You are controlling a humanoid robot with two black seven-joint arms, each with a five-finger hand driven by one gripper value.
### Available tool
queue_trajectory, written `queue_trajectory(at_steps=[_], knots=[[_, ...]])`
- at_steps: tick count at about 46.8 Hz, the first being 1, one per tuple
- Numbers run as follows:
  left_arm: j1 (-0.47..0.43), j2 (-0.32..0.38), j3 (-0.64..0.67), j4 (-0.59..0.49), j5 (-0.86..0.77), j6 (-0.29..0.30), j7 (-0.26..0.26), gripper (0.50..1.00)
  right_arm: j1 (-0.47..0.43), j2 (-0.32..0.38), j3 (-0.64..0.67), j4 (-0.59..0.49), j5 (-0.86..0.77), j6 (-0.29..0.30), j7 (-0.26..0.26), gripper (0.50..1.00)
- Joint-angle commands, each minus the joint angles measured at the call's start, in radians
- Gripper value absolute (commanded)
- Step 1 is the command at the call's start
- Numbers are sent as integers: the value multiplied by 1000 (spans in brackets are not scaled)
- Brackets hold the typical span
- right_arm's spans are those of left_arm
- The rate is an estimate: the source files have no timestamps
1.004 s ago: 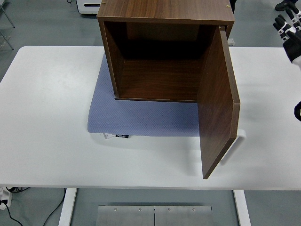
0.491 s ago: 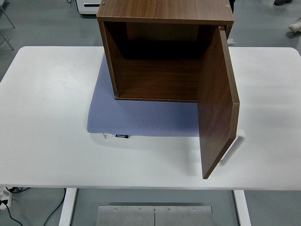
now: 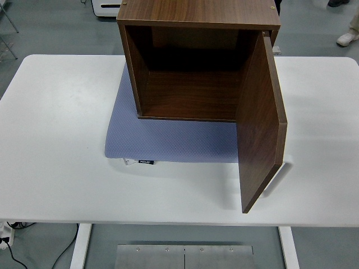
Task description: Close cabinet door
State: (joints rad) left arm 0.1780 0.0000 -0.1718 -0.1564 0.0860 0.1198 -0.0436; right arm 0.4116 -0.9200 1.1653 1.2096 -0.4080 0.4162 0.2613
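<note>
A dark wooden cabinet (image 3: 196, 17) stands at the back middle of the white table (image 3: 56, 140), on a blue-grey mat (image 3: 168, 143). Its inside is empty. Its door (image 3: 259, 120), hinged on the right side, stands wide open and swings out toward the table's near edge. A white handle (image 3: 279, 174) shows on the door's outer face near its free edge. Neither robot hand is in view.
A person's shoe (image 3: 348, 38) shows on the floor at the top right. A white appliance (image 3: 106, 7) stands on the floor behind the table. A metal base plate (image 3: 184, 256) lies under the table.
The right hand that showed at the right edge a second ago has left the view. The cabinet and its door have not moved.
</note>
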Motion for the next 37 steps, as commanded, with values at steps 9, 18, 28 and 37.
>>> queue_trajectory(at_steps=[9,18,28,37], knots=[[0,0,0,0,0,0,-1,1000,-88,-128,-19,113,-34,116,-1,1000],[0,0,0,0,0,0,1,1000,-91,-129,-79,126,-57,190,1,1000],[0,0,0,0,0,0,1,1000,-89,-128,-118,215,-118,195,-2,1000],[0,0,0,0,0,0,-1,1000,-80,-114,-127,229,-146,195,-22,1000]])
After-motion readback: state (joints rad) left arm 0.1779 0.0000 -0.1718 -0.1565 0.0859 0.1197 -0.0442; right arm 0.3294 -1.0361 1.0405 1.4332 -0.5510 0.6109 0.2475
